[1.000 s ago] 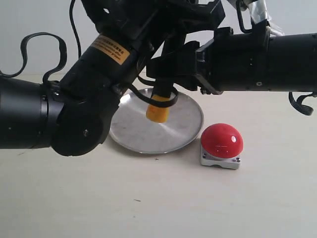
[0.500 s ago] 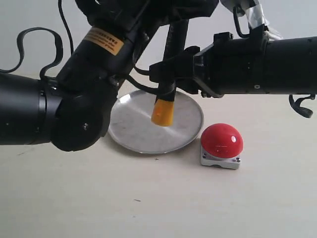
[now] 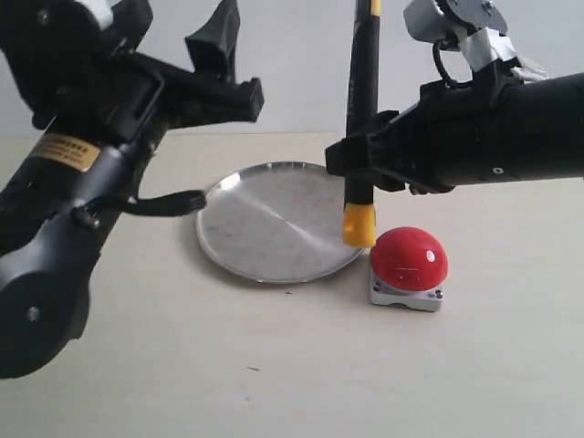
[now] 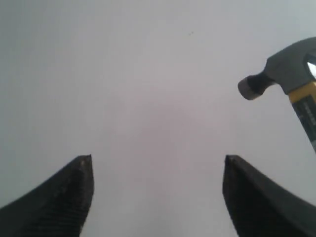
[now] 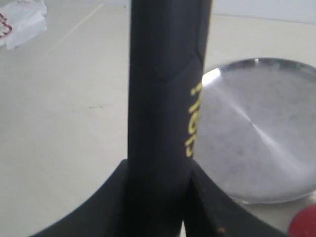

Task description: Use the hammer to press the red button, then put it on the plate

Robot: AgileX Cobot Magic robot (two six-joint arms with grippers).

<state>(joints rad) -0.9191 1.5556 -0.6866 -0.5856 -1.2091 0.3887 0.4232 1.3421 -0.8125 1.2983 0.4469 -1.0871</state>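
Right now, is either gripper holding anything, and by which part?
The right gripper grips the hammer by its black handle, above the yellow end. The left gripper is open, holding nothing.

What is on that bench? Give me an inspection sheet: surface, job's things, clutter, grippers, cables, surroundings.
Surface: beige tabletop, a few dark specks.
Job's things: hammer held upright, head up, yellow end down beside the red button; contact unclear. The plate is bare.
Clutter: crumpled white wrapper lying on the surface, seen only in the right wrist view.
Grippers: left gripper open, empty, raised. Right gripper shut on the hammer's handle.
Cables: black cable looped at the left arm; another at the right arm.
Surroundings: plain pale wall.
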